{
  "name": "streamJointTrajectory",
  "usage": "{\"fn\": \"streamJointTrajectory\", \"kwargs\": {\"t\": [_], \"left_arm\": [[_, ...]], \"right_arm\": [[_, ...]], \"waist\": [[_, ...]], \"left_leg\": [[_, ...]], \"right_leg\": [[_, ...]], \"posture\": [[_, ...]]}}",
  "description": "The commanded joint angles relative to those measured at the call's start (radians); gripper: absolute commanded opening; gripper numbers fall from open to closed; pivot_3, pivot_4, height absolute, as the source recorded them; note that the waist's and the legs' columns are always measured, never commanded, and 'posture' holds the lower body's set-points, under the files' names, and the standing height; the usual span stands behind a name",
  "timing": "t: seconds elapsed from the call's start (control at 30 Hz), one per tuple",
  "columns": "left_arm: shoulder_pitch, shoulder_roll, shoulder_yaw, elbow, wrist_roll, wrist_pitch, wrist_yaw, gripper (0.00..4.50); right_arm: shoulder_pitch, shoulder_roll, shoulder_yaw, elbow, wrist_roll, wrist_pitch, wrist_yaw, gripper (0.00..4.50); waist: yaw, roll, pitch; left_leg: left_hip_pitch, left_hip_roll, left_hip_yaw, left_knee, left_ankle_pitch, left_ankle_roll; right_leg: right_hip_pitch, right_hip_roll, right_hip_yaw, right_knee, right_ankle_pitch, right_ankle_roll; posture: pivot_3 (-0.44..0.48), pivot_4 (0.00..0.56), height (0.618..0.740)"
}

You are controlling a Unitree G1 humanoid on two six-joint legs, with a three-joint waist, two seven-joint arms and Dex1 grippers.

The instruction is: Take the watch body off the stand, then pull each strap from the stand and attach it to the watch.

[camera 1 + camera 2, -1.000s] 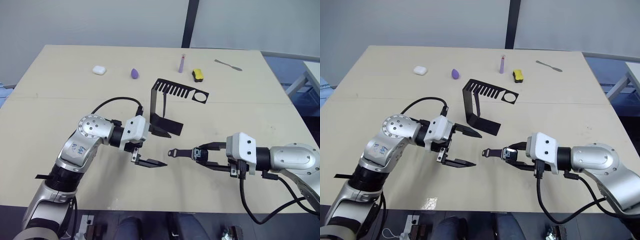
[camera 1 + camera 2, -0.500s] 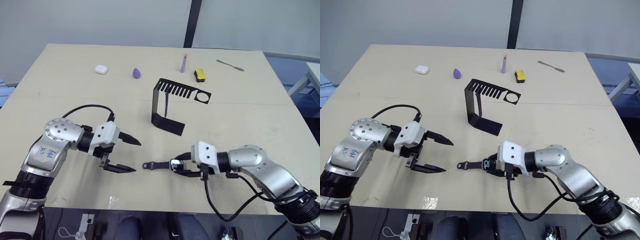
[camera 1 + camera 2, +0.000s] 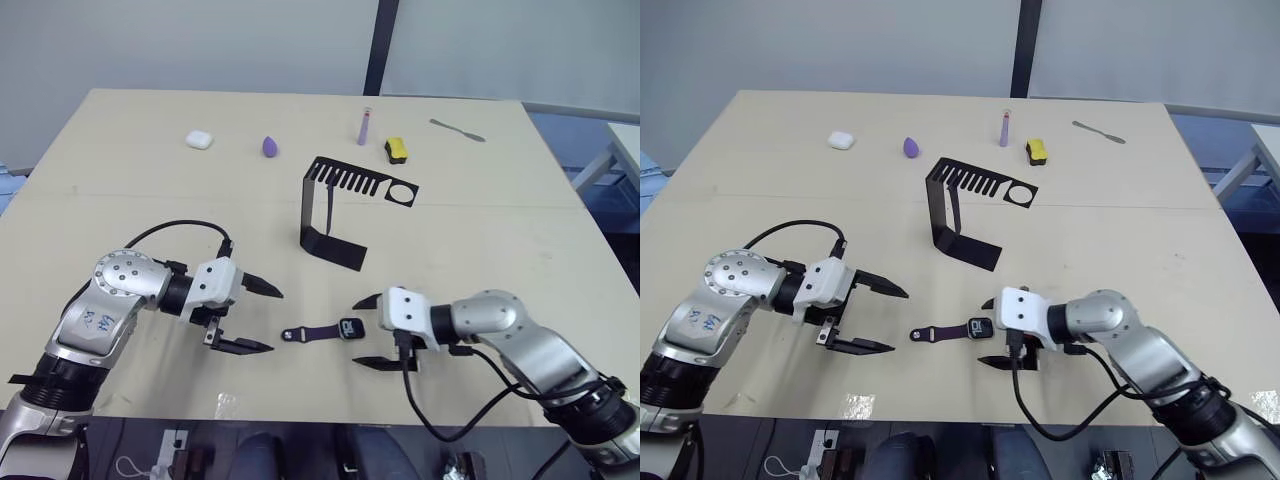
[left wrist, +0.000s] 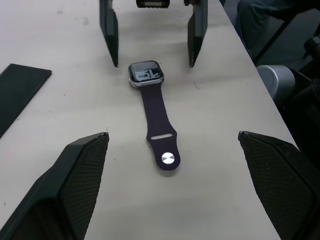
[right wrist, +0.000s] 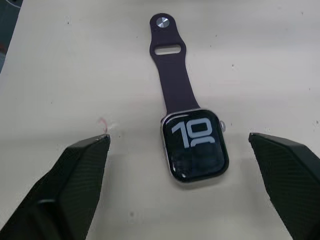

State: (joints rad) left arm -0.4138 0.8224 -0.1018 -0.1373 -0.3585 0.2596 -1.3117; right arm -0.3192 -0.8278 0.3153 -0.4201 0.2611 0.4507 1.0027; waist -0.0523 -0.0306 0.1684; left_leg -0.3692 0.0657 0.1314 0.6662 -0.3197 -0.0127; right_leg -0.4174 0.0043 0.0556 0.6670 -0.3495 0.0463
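Pale beige tabletop [image 3: 130, 200] with a faint seam running across it, plain light grey wall [image 3: 180, 40] behind, split by a dark vertical post [image 3: 379, 45]. Even, soft lighting.

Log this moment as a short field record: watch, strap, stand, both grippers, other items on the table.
watch body: flat on the table, screen up, between the two grippers
strap: one attached to the watch body, lying toward the left gripper
stand: upright behind the watch, one strap still hanging from a slot
left gripper: open, holding nothing
right gripper: open, holding nothing
far edge: white case, purple teardrop, lilac tube, yellow-and-black object
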Motion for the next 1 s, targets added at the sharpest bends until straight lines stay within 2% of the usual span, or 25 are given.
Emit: {"fn": "streamJointTrajectory", "kwargs": {"t": [0.03,0.17,0.3,0.43,0.53,0.63,0.73,0.87,0.93,1.0], "left_arm": [[0.017,0.005,0.108,-0.008,-0.081,0.099,0.063,4.50],[0.102,0.052,0.213,-0.043,-0.144,0.182,0.080,4.50],[0.168,0.105,0.327,-0.008,-0.177,0.239,0.099,4.50],[0.216,0.150,0.391,-0.005,-0.201,0.268,0.072,4.50],[0.204,0.142,0.393,-0.015,-0.216,0.274,0.079,4.50],[0.154,0.080,0.375,-0.042,-0.245,0.301,0.149,4.50],[0.120,-0.028,0.366,-0.096,-0.263,0.318,0.274,4.50],[0.130,-0.178,0.361,-0.197,-0.270,0.333,0.458,4.50],[0.152,-0.226,0.358,-0.245,-0.265,0.331,0.518,4.50],[0.165,-0.258,0.355,-0.278,-0.267,0.332,0.565,4.50]], "right_arm": [[0.109,-0.066,-0.255,-0.116,0.155,0.045,0.031,4.44],[0.297,-0.092,-0.566,-0.141,0.292,0.115,0.033,4.44],[0.479,-0.075,-0.816,-0.142,0.353,0.152,0.033,4.44],[0.557,-0.049,-0.906,-0.166,0.395,0.174,0.006,4.44],[0.538,-0.025,-0.874,-0.187,0.413,0.183,-0.042,4.44],[0.445,0.024,-0.781,-0.189,0.426,0.206,-0.128,4.44],[0.331,0.092,-0.640,-0.172,0.401,0.222,-0.206,4.44],[0.159,0.212,-0.428,-0.070,0.281,0.199,-0.309,4.44],[0.079,0.270,-0.336,0.015,0.215,0.185,-0.344,3.93],[0.011,0.321,-0.274,0.093,0.164,0.169,-0.368,3.08]], "waist": [[0.003,0.000,0.000],[-0.001,-0.001,0.000],[-0.001,-0.001,0.000],[-0.003,-0.001,0.000],[-0.002,-0.001,0.000],[-0.002,-0.001,-0.001],[-0.002,-0.001,-0.001],[-0.006,-0.001,-0.001],[-0.007,-0.001,-0.001],[-0.005,-0.001,-0.001]], "left_leg": [[0.000,0.000,0.000,0.000,0.000,0.000],[0.001,0.000,-0.002,0.000,0.000,0.000],[0.002,0.000,-0.002,-0.001,0.000,0.000],[0.003,0.000,-0.002,-0.002,0.000,0.000],[0.004,0.000,-0.002,-0.002,0.000,-0.001],[0.004,0.000,-0.002,-0.002,0.000,-0.001],[0.003,0.000,-0.002,-0.002,0.000,-0.001],[0.003,0.000,-0.002,-0.001,0.000,-0.001],[0.002,0.000,-0.002,-0.001,0.000,-0.002],[0.002,0.000,-0.002,-0.001,0.000,-0.002]], "right_leg": [[0.000,0.000,0.000,0.000,0.000,0.000],[0.002,0.000,-0.001,-0.001,0.000,0.000],[0.003,0.001,0.000,-0.001,0.000,0.000],[0.005,0.001,-0.001,-0.002,0.000,0.000],[0.005,0.001,-0.001,-0.002,0.000,0.000],[0.005,0.001,-0.001,-0.002,0.000,0.000],[0.005,0.001,-0.001,-0.002,0.000,0.000],[0.004,0.002,0.000,-0.002,0.000,0.000],[0.003,0.002,0.000,-0.001,0.000,0.000],[0.002,0.002,0.000,0.000,0.000,0.000]], "posture": [[0.000,0.150,0.740],[0.000,0.150,0.740],[0.000,0.150,0.740],[0.000,0.150,0.740],[0.000,0.150,0.740],[0.000,0.150,0.740],[0.000,0.150,0.740],[0.000,0.150,0.740],[0.000,0.150,0.740],[0.000,0.150,0.740]]}}
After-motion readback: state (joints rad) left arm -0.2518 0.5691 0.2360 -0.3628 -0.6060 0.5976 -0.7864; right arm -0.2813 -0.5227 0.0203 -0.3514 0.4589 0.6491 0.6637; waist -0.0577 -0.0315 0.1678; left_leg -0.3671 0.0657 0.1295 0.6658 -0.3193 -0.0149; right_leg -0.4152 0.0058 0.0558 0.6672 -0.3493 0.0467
